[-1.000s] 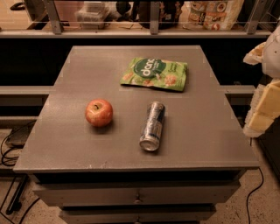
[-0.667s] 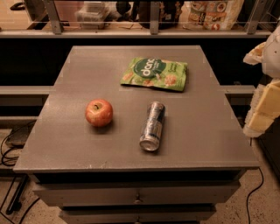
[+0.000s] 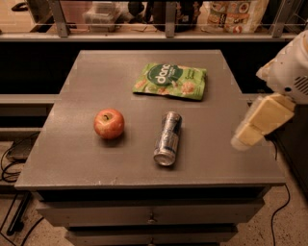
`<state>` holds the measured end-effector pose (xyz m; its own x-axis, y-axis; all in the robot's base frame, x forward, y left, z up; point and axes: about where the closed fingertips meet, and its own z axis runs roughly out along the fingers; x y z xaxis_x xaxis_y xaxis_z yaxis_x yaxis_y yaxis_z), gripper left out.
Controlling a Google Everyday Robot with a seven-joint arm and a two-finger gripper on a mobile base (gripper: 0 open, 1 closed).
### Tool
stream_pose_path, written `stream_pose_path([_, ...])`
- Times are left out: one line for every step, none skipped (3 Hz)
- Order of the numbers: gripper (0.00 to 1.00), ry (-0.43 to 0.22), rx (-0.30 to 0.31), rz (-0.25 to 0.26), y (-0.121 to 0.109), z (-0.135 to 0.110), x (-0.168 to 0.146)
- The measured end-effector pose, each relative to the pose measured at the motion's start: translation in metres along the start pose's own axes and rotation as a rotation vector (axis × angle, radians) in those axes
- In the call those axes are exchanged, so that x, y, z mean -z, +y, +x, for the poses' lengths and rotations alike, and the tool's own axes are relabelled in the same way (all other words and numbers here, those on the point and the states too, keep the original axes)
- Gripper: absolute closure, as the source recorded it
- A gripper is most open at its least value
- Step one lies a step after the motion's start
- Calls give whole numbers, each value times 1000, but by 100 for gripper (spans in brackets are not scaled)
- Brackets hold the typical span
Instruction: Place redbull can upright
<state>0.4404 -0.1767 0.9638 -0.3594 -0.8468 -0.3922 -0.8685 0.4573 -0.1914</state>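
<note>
The redbull can (image 3: 168,138) lies on its side on the grey table (image 3: 86,158), right of centre, with its shiny silver top pointing toward the front edge. My gripper (image 3: 249,133) hangs in the air at the right edge of the table, to the right of the can and well apart from it. It holds nothing that I can see.
A red apple (image 3: 109,123) sits to the left of the can. A green snack bag (image 3: 170,81) lies flat behind the can. A shelf with a rail and several packages (image 3: 231,14) runs along the back. Drawers (image 3: 151,216) are below the tabletop.
My gripper has moved a little to the left, over the table's right edge. The can, apple and bag have not moved.
</note>
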Motion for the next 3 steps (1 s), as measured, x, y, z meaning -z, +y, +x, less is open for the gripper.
stream_pose_path([0,-10,-44,10,-1,-3,0])
stream_pose_path([0,13,-44,-4,-2,-7,-7])
stream_pose_path([0,14,-90,-54,3,-27,-27])
